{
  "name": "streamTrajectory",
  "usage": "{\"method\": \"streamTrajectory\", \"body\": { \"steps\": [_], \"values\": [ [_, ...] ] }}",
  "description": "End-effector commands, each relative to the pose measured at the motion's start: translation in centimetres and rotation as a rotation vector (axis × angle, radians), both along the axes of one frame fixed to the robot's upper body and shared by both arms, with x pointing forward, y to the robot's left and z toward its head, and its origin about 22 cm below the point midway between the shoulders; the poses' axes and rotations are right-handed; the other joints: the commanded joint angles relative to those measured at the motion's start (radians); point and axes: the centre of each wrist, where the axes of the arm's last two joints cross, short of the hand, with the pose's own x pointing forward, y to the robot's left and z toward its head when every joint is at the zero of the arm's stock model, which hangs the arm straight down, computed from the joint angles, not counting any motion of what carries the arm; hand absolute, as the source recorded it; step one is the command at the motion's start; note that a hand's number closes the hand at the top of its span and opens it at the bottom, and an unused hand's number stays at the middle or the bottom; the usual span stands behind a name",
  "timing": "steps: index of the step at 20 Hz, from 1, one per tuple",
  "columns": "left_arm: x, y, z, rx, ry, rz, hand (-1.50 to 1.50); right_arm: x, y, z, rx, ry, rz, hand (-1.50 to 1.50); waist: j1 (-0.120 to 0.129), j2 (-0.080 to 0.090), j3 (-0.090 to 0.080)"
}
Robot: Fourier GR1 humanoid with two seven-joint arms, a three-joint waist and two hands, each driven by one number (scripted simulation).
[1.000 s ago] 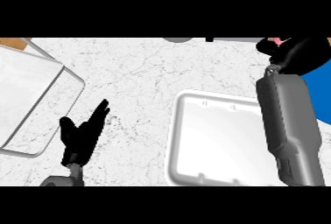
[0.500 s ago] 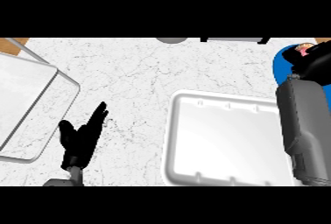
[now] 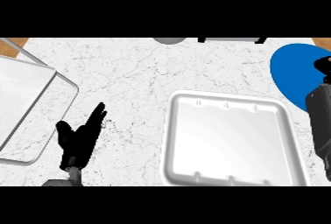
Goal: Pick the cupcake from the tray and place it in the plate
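Head view. You are looking steeply down on a white marbled worktop (image 3: 161,70). At near centre-right lies the white tray (image 3: 229,140), a rounded rectangle with a raised rim; its floor shows bare, and no cupcake can be seen on it or anywhere else in this view. At the far right edge sits the blue plate (image 3: 294,74), partly cut off by the frame and partly covered by the right forearm (image 3: 321,127), a grey shape running along the right edge from near to far. Only a small black part of the right robot hand (image 3: 323,68) shows at the frame's edge over the plate; you cannot tell how far it is open or whether it has hold of anything, so the cupcake's place cannot be told either. The left robot hand (image 3: 81,138) rests at near left, fingers straight and pointing far-right, holding nothing, well apart from the tray. At the far left lies a pale rectangular board (image 3: 22,105) with a rim, cut off by the frame. At the far edge, a grey rounded object (image 3: 169,40) and a pale object with a dark edge (image 3: 229,39) show only in part.
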Motion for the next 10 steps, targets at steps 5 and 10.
{"method": "streamTrajectory", "body": {
  "steps": [5,10],
  "values": [
    [0.2,-0.4,-0.3,-0.007,0.055,-0.001,0.0,-1.0,-4.7,0.1,0.282,0.02,-0.101,1.5,-0.005,0.004,-0.004],
    [-0.2,-1.0,-0.7,-0.014,0.046,-0.008,0.0,-1.9,-5.5,-1.8,0.4,0.145,-0.011,-1.5,0.0,0.008,-0.001]
  ]
}}
